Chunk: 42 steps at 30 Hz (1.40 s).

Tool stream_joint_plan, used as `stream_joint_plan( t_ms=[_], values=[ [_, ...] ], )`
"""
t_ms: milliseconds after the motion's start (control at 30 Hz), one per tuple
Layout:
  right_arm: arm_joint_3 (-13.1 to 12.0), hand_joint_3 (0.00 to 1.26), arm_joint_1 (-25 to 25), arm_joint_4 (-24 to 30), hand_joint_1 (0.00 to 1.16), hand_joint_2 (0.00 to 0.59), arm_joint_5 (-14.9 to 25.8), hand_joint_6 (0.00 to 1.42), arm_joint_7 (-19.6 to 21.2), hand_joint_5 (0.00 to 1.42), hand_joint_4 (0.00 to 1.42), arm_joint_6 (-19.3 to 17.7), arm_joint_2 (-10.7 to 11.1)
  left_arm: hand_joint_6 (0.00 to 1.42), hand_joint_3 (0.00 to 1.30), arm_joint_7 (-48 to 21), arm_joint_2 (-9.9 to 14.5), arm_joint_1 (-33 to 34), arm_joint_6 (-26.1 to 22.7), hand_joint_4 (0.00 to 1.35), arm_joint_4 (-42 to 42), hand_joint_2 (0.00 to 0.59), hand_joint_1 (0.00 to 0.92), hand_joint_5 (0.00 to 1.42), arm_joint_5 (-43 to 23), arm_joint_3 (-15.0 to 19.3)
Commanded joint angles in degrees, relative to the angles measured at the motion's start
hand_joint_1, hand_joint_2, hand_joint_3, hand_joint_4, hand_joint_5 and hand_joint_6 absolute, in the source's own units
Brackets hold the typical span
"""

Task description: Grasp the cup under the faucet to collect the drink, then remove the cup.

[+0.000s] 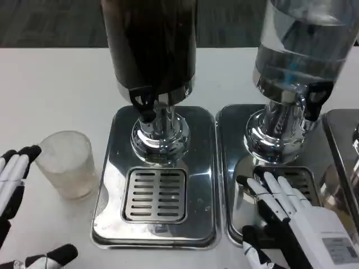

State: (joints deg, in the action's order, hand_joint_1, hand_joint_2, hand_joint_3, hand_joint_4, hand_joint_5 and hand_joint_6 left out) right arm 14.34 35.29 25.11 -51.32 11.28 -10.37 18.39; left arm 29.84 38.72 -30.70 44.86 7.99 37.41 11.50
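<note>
A frosted clear plastic cup (67, 164) stands upright on the white table, left of the steel drip tray (109, 196) of the dark drink dispenser (150, 45). The dispenser's black faucet (143, 103) hangs above the tray's grate (156, 193), where nothing stands. My left hand (14, 185) is at the picture's left edge, fingers apart and thumb low, its fingertips just touching or nearly touching the cup's left rim. My right hand (286, 216) hovers flat and spread over the neighbouring drip tray (235, 168), holding nothing.
A clear water dispenser (300, 61) stands on the right tray, directly behind my right hand. A third steel tray (342, 145) edges in at the far right. White table stretches behind and left of the cup.
</note>
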Motion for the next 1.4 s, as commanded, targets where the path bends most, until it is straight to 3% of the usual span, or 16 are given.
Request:
stream_joint_plan(
  t_ms=[33,533,1033,1400],
  values=[
    [0.23,0.11,-0.08,-0.13,0.51,0.583,0.14,0.06,-0.14,0.00,0.00,0.21,-0.42,0.00,0.00,-2.18,-0.18,1.26,-1.65,0.00,1.52,0.071,0.000,0.00,-1.95,1.34],
    [0.46,0.12,0.00,-0.28,0.53,0.568,0.42,0.08,0.06,0.00,0.00,0.40,-0.72,0.01,0.00,-10.88,0.38,14.60,-4.15,0.00,15.73,0.039,0.000,0.00,-9.69,0.03],
    [1.40,0.13,-0.32,-0.64,0.53,0.564,0.25,0.08,-0.03,0.00,0.00,0.93,-2.45,0.06,0.00,-12.72,2.32,27.01,-1.35,0.00,33.65,0.022,0.000,0.06,-11.71,-3.76],
    [1.79,0.13,-0.86,-1.33,0.54,0.560,0.96,0.09,0.31,0.00,0.00,1.33,-2.89,0.08,0.00,-13.10,3.73,32.48,-1.76,0.00,40.85,0.025,0.016,0.07,-11.45,-7.44]
  ],
)
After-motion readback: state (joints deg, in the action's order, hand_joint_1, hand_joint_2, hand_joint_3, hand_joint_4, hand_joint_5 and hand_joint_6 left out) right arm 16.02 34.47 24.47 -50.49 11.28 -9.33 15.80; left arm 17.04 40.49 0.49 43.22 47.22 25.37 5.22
